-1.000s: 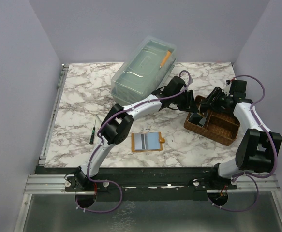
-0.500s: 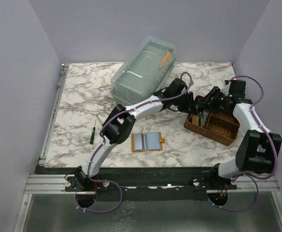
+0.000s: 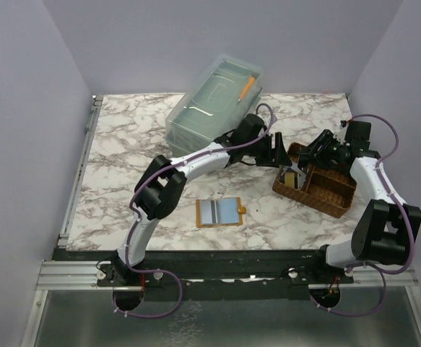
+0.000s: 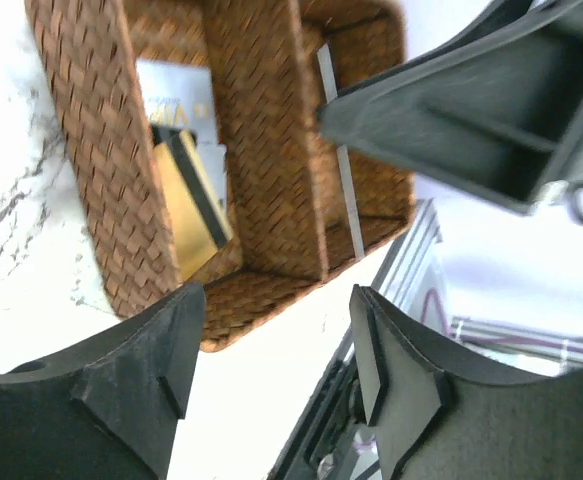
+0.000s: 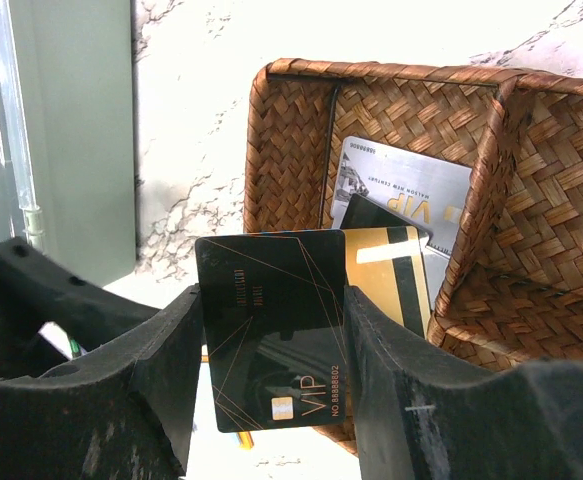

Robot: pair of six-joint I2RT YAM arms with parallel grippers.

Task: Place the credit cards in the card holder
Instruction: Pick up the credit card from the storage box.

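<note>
Right wrist view: right claw [image 5: 271,305] grips black card [image 5: 271,345], long axis vertical; left claw [image 4: 271,320] open

At least four cards [image 5: 271,350]: one in the right gripper [image 5: 269,310], the rest just beyond it. One tray [image 5: 391,100], one wallet [image 3: 219,212], one box [image 3: 214,101].

The black card [image 5: 267,300] held between the right hand's [image 5: 271,345] fingers carried gold "VIP" and "NO 8888002" at its lower edge. Beyond the hand, the grey card [image 5: 403,188] in the woven tray [image 5: 289,130] read "VIP"; its smaller print was illegible.
</note>
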